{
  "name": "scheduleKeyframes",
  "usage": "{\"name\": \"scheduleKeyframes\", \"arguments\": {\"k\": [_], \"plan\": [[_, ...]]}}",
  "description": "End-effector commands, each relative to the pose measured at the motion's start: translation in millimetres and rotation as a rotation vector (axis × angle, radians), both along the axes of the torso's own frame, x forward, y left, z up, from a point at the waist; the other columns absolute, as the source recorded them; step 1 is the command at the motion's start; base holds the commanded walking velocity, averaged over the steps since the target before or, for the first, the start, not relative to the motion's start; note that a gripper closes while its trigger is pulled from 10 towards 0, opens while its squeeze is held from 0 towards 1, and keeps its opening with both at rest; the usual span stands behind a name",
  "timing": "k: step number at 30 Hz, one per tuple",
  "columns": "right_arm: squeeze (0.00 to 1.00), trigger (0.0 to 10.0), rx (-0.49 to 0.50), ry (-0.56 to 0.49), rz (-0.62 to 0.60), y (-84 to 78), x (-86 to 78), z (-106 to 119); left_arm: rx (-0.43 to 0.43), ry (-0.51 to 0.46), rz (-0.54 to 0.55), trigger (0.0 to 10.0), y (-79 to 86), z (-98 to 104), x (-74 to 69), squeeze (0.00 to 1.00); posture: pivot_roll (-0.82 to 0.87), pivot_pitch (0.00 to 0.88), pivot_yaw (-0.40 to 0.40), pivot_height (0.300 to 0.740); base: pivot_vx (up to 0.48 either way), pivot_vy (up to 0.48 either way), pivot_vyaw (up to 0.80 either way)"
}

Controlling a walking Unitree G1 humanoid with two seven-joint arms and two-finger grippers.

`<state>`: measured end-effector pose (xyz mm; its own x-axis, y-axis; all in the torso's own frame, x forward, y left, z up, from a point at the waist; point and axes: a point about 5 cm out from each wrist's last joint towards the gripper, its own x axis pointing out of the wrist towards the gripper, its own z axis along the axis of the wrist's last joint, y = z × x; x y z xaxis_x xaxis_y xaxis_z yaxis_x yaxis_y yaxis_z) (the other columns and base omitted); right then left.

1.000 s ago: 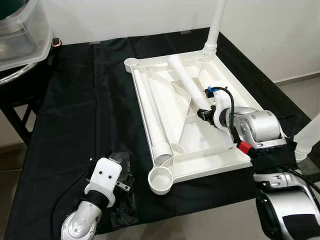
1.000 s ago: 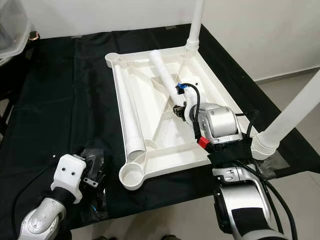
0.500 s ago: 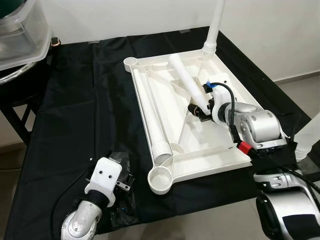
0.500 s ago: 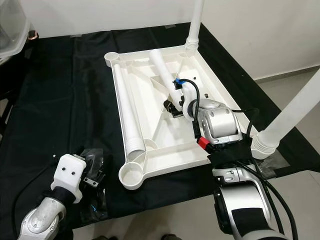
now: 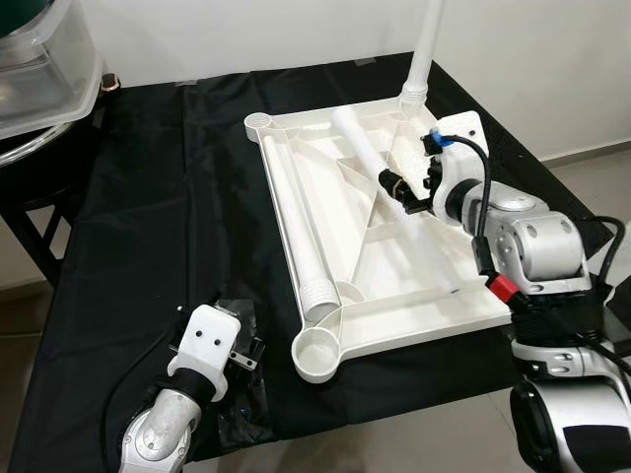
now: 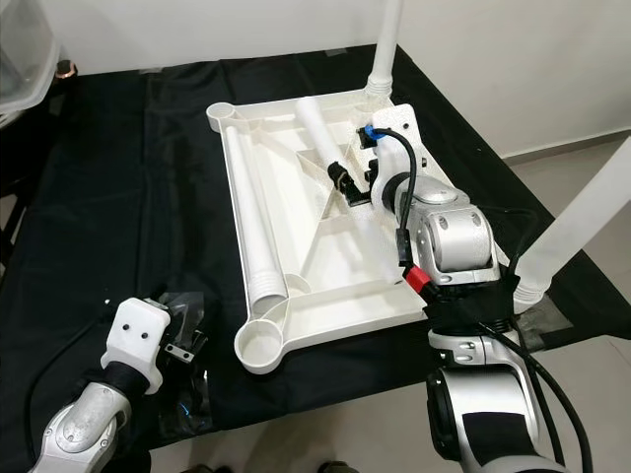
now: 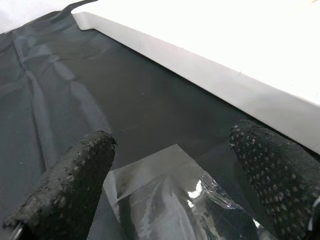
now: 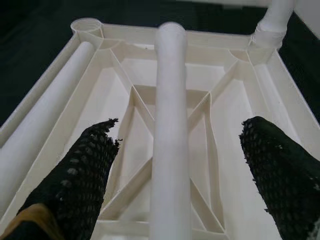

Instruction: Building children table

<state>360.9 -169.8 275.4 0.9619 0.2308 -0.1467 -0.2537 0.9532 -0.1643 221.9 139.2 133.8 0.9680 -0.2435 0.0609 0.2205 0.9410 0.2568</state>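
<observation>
A white children's table top [image 5: 414, 315] lies upside down on the black cloth. One leg [image 5: 426, 49] stands upright in its far right corner, and another leg [image 6: 582, 222] stands in the near right corner. Two loose legs lie inside it: one [image 5: 301, 232] along the left rim, one [image 5: 357, 143] slanting across the middle. My right gripper [image 5: 399, 192] hangs open over the slanting leg [image 8: 170, 100], a finger on each side, not touching. My left gripper [image 7: 170, 170] is open, low over a clear plastic bag [image 7: 165, 205] at the near left.
A clear plastic bin [image 5: 39, 69] sits on a stand at the far left. The cloth-covered table ends close in front of me and at the right, where bare floor [image 5: 592, 168] shows. The left half of the black cloth [image 5: 148, 217] is open space.
My right gripper has lifted and moved farther along the slanting leg, and its wrist has turned. The left arm has barely shifted.
</observation>
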Motion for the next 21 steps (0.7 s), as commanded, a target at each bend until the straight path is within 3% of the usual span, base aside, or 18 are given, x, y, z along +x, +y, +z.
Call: {"name": "scheduleKeyframes", "arguments": {"k": [1, 3, 4, 5, 6, 7, 8, 9, 10, 13, 14, 18, 21], "plan": [[1.0, 10.0, -0.051, -0.089, 0.121, 20.6, -7.2, 5.6, 0.006, 0.022, 0.007, 10.0, 3.4, -5.0, 0.1, 0.0, 0.0, 0.164, 0.0, 0.74, 0.0, 0.0, 0.0], [1.0, 10.0, -0.086, -0.122, 0.171, 28.7, -10.7, 6.1, 0.004, 0.021, 0.01, 10.0, 3.7, -5.1, 0.6, 0.0, 0.0, 0.163, -0.001, 0.74, 0.0, 0.0, 0.0], [0.0, 10.0, -0.263, -0.178, 0.314, 48.2, -21.4, -0.4, 0.002, 0.021, 0.013, 10.0, 3.7, -5.5, 1.7, 0.0, 0.0, 0.156, -0.006, 0.74, 0.0, 0.0, 0.0], [0.0, 10.0, -0.263, -0.178, 0.314, 48.2, -21.4, -0.4, 0.002, 0.021, 0.013, 10.0, 3.7, -5.5, 1.7, 0.0, 0.0, 0.156, -0.006, 0.74, 0.0, 0.0, 0.0], [0.0, 10.0, -0.386, -0.202, 0.423, 61.5, -30.2, -9.1, 0.001, 0.021, 0.014, 10.0, 3.5, -5.9, 2.6, 0.0, 0.0, 0.154, -0.007, 0.74, 0.0, 0.0, 0.0], [0.0, 10.0, -0.386, -0.202, 0.423, 61.5, -30.2, -9.1, 0.001, 0.021, 0.014, 10.0, 3.5, -5.9, 2.6, 0.0, 0.0, 0.154, -0.007, 0.74, 0.0, 0.0, 0.0], [0.0, 10.0, -0.591, -0.25, 0.539, 73.5, -39.9, -20.0, -0.001, 0.02, 0.016, 10.0, 3.1, -6.3, 3.7, 0.0, 0.0, 0.149, -0.011, 0.74, 0.0, 0.0, 0.0], [0.0, 10.0, -0.591, -0.25, 0.539, 73.5, -39.9, -20.0, -0.001, 0.02, 0.016, 10.0, 3.1, -6.3, 3.7, 0.0, 0.0, 0.149, -0.011, 0.74, 0.0, 0.0, 0.0], [0.0, 10.0, -0.745, -0.279, 0.698, 88.6, -53.9, -32.4, -0.005, 0.02, 0.016, 10.0, 2.2, -6.9, 5.2, 0.0, -0.01, 0.144, -0.018, 0.74, 0.0, 0.0, 0.0], [0.0, 10.0, -0.735, -0.282, 0.762, 95.4, -60.3, -33.0, -0.007, 0.02, 0.016, 10.0, 1.3, -7.5, 6.2, 0.0, -0.01, 0.138, -0.022, 0.74, 0.0, 0.0, 0.0], [0.0, 10.0, -0.738, -0.277, 0.839, 100.0, -67.6, -32.9, -0.01, 0.02, 0.015, 10.0, 0.3, -8.0, 7.6, 0.0, -0.01, 0.132, -0.027, 0.74, 0.0, 0.0, 0.0], [0.0, 10.0, -0.752, -0.268, 0.899, 101.7, -73.0, -33.2, -0.012, 0.02, 0.014, 10.0, -0.6, -8.4, 8.9, 0.0, -0.01, 0.129, -0.03, 0.74, 0.0, 0.0, 0.0], [0.0, 10.0, -0.882, -0.191, 1.041, 92.1, -82.9, -38.4, -0.017, 0.016, 0.01, 10.0, -2.2, -9.3, 13.2, 0.0, -0.02, 0.123, -0.031, 0.74, 0.0, 0.0, 0.0]]}}
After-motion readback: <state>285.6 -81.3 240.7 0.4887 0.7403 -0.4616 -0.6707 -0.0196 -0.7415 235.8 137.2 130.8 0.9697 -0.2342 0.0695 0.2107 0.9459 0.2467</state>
